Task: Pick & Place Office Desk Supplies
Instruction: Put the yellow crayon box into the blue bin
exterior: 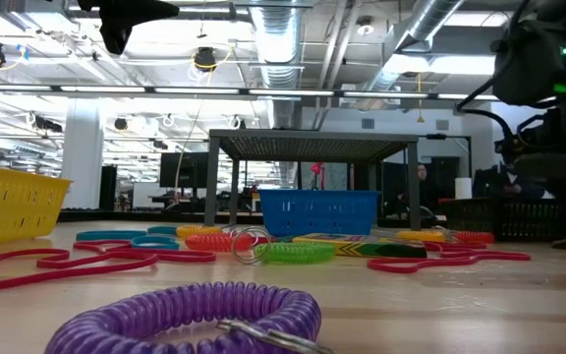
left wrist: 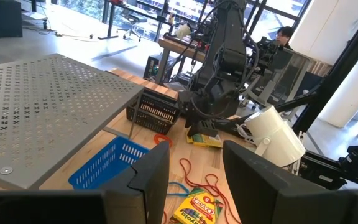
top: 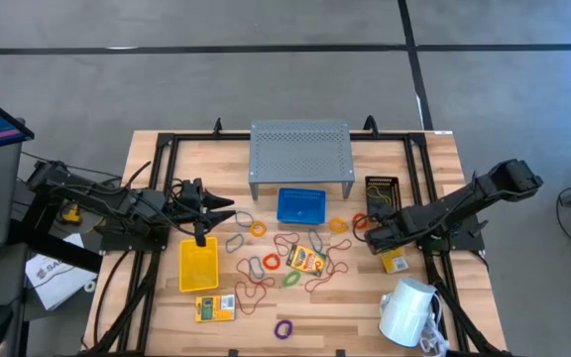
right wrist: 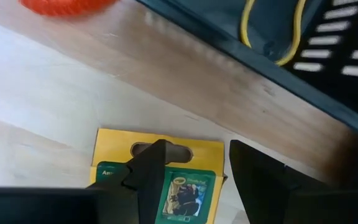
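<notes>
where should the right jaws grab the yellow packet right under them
Across its two long edges, coming straight down. The yellow packet lies flat on the table beside the black mesh bin, so only its thin sides offer a pinch. The right gripper hangs above it, jaws open.

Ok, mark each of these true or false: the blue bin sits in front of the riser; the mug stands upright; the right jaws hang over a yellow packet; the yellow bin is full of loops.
1. The blue bin sits just in front of the grey riser: true.
2. The white mug stands upright: false, it lies on its side.
3. The right gripper, jaws open, is over a yellow packet: true.
4. The yellow bin is full of loops: false, it looks empty, below the left gripper.
</notes>
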